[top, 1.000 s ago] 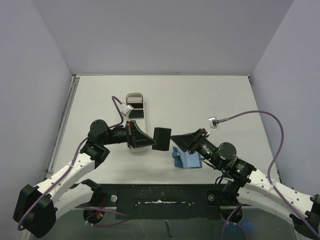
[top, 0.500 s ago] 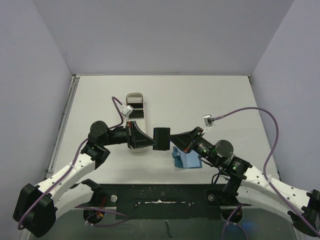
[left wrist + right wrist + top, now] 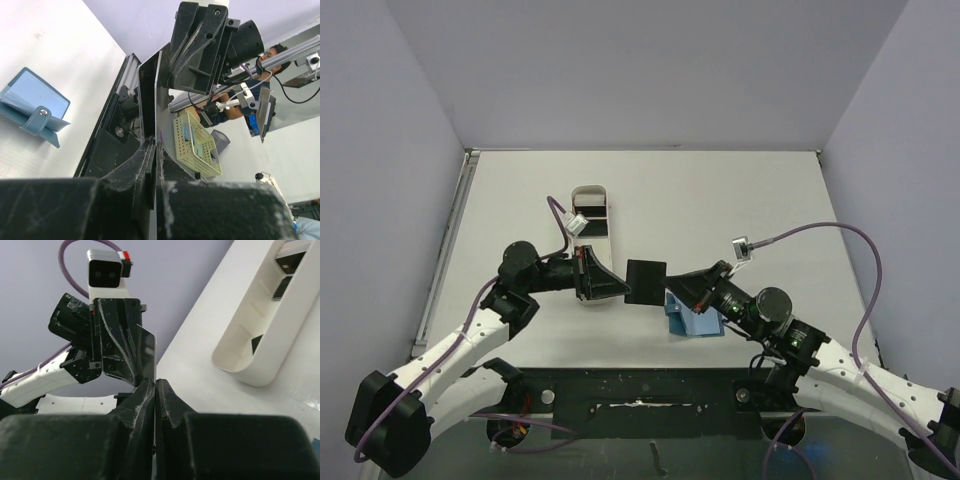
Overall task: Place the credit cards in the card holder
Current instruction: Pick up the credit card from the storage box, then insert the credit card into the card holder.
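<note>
Two black credit cards (image 3: 645, 282), one against the other, hang above the table between both arms. My left gripper (image 3: 624, 288) is shut on their left edge and my right gripper (image 3: 669, 286) is shut on their right edge. The left wrist view shows the cards (image 3: 150, 95) edge-on, running from my left gripper (image 3: 156, 146) up to the right one (image 3: 200, 47). In the right wrist view the cards rise from my right gripper (image 3: 155, 383) to the left one (image 3: 117, 337). The teal-blue card holder (image 3: 696, 319) lies open on the table under the right wrist, its snap tab (image 3: 41, 119) showing. More black cards (image 3: 593, 211) sit in the white tray.
A long white oval-ended tray (image 3: 590, 189) stands behind the left gripper, and the right wrist view also shows this tray (image 3: 265, 330). A metal rail (image 3: 448, 250) runs along the table's left edge. Purple cables loop above both wrists. Off the table stands a pale green basket (image 3: 197, 145).
My right gripper has closed from open onto the cards' right edge. The cards and both grippers have stayed almost in place.
</note>
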